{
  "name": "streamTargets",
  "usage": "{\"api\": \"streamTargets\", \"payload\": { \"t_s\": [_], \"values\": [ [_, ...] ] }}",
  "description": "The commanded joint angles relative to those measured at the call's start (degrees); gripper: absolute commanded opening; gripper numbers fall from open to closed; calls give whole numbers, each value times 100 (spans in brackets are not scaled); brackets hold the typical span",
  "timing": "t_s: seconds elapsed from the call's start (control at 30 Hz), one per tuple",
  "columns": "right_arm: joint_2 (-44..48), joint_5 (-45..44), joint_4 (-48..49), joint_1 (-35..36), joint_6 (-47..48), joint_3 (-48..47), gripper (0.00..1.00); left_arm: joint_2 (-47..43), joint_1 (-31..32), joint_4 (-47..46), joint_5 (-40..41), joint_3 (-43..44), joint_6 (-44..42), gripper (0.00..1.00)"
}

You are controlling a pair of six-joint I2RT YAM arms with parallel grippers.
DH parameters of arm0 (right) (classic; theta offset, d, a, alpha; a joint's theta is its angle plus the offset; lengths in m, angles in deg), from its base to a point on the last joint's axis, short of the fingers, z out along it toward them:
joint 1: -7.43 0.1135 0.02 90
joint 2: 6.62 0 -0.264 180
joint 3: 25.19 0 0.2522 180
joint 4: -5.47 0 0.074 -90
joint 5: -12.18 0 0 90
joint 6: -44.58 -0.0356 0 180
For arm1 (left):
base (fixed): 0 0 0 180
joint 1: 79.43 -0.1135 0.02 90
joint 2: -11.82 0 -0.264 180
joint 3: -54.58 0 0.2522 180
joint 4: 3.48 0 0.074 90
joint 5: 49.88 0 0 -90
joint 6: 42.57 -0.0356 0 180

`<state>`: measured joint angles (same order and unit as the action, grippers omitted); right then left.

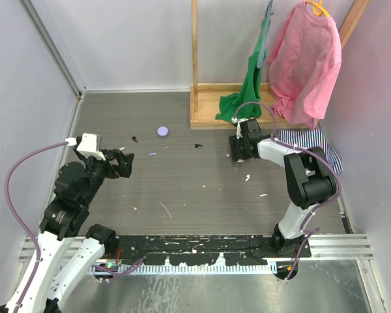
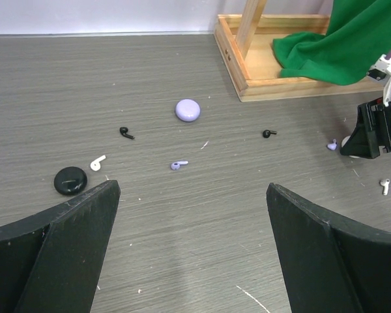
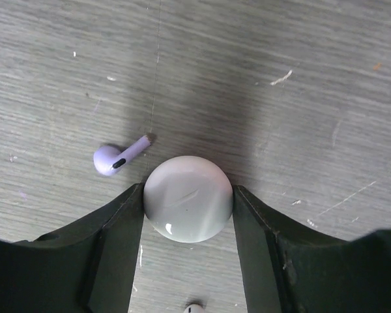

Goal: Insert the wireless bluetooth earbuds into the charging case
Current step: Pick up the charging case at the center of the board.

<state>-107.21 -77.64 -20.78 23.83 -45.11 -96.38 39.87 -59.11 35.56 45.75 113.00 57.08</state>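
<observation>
Fingers [image 3: 120, 241] of the right gripper [image 3: 188, 193] pinch the white round case [image 3: 188, 212] at lower centre; a lilac earbud [image 3: 117, 158] lies just upper left of it. The left gripper [image 2: 192, 189] is spread wide, empty; beyond, mid-frame, lies another lilac earbud [image 2: 178, 165], then a lilac case [image 2: 188, 109].

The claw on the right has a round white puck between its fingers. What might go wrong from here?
The white case is round and glossy, so it may slip from the right gripper pinching its sides. The lilac earbud lies right beside one finger and might get knocked away when the case moves.
</observation>
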Motion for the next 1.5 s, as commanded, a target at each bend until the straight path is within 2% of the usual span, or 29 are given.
{"api": "streamTargets", "payload": {
  "t_s": [0.0,0.1,0.4,0.7,1.0,1.3,1.47],
  "values": [
    [399,-223,-119,198,-292,167,49,161,26,-191,-281,263,105,98],
    [615,-379,-88,316,-443,288,45,307,30,-81,-555,356,294,98],
    [1750,-752,65,736,-912,849,45,614,25,-42,-1328,275,1124,98],
    [2676,-1082,589,1658,-1428,1215,45,854,29,-1198,-2451,-630,2573,98],
    [2799,-1639,1283,2708,-1721,1292,45,850,84,-2359,-2488,-1454,3225,99],
    [2852,-1573,2579,3334,-1754,1735,46,1144,280,-3591,-2328,-2128,3709,97],
    [2896,-1152,3471,3505,-1615,2141,46,1423,375,-3869,-2294,-2102,3727,89]
  ]
}}
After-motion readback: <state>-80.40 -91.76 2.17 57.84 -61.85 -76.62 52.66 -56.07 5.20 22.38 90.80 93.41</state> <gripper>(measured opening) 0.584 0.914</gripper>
